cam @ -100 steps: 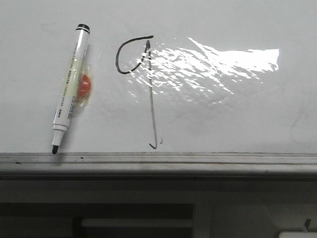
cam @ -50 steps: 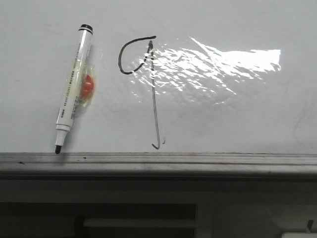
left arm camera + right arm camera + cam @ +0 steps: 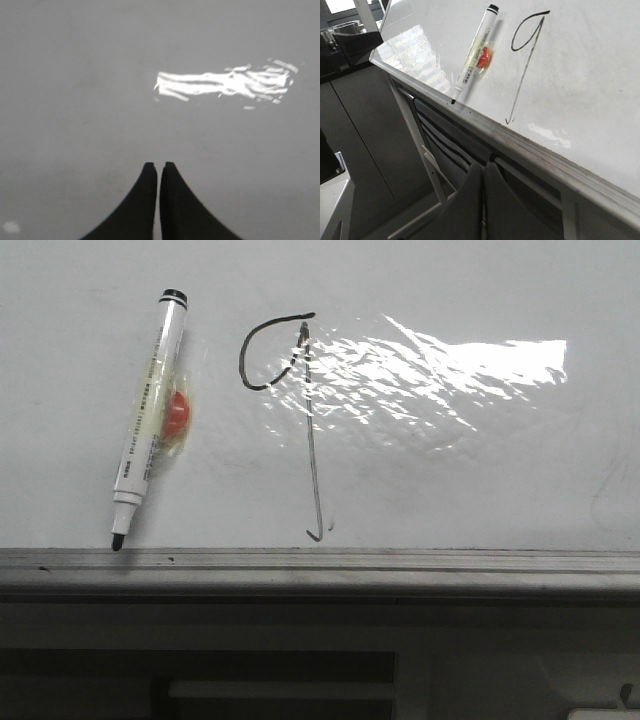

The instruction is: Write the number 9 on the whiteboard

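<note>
A thin black number 9 [image 3: 311,430] is drawn on the glossy whiteboard [image 3: 480,470], its loop at the top and a small hook at the foot; the right wrist view shows the number 9 [image 3: 525,65] on the whiteboard [image 3: 590,100] too. A white marker pen [image 3: 145,415] with a black tip and an orange-red blob lies slanted to the left of the figure, tip near the rail, and the marker pen [image 3: 472,55] shows again from the right wrist. My left gripper [image 3: 160,165] is shut and empty over plain board. My right gripper [image 3: 483,165] is shut and empty below the board's edge.
A grey metal rail [image 3: 320,565] runs along the board's near edge. A bright wrinkled glare patch [image 3: 450,365] lies right of the figure. Below the rail [image 3: 520,145] are a grey frame and dark panels [image 3: 375,145].
The front view shifted slightly between the oldest frame and half a second ago, so pen and figure sit a few pixels further right. Since then nothing has moved.
</note>
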